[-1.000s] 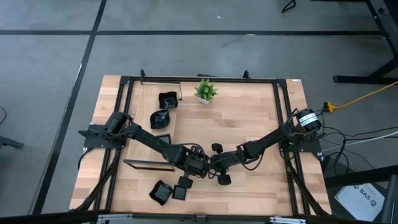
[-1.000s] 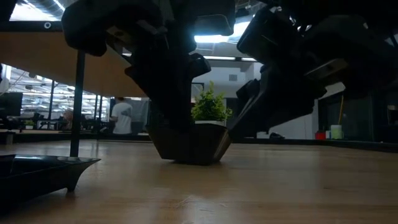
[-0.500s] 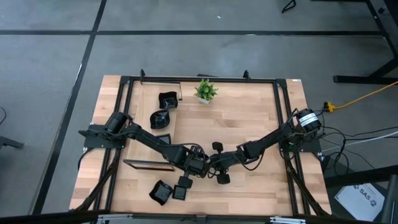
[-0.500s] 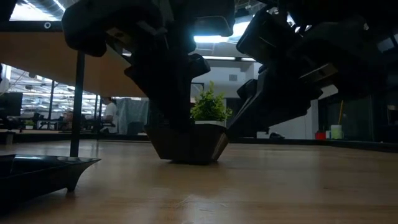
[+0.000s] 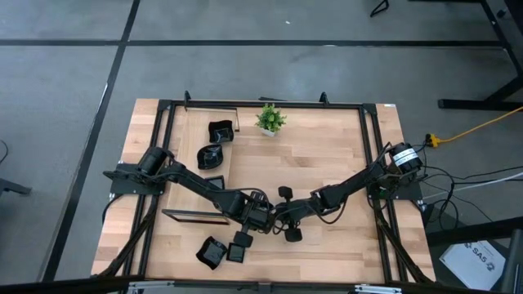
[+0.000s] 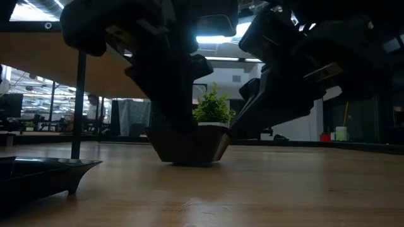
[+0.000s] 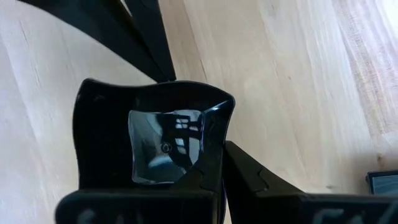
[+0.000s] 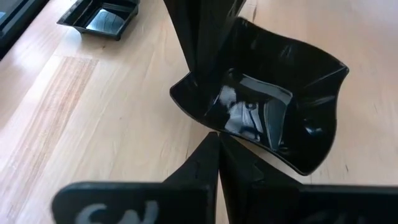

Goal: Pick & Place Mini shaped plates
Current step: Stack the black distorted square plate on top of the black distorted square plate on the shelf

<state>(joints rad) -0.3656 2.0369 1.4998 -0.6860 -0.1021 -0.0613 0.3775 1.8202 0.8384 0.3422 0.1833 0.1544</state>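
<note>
Mini glossy black square plate (image 8: 267,118) sat on the wooden table (image 5: 327,163) between both grippers, left gripper (image 7: 211,180) and right gripper (image 8: 217,155) each clamped on adjacent sides of the rim.

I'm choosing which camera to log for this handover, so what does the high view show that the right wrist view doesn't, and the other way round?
Only the high view shows the potted plant, two plates at the table's far left and one of the two at the near edge, plus both whole arms meeting mid-table.

Only the right wrist view shows the held plate up close: glossy, square-welled, wavy-rimmed, with the left gripper clamped on its left rim and the right gripper shut at its near rim.

Both show the wooden table and the two grippers together.
</note>
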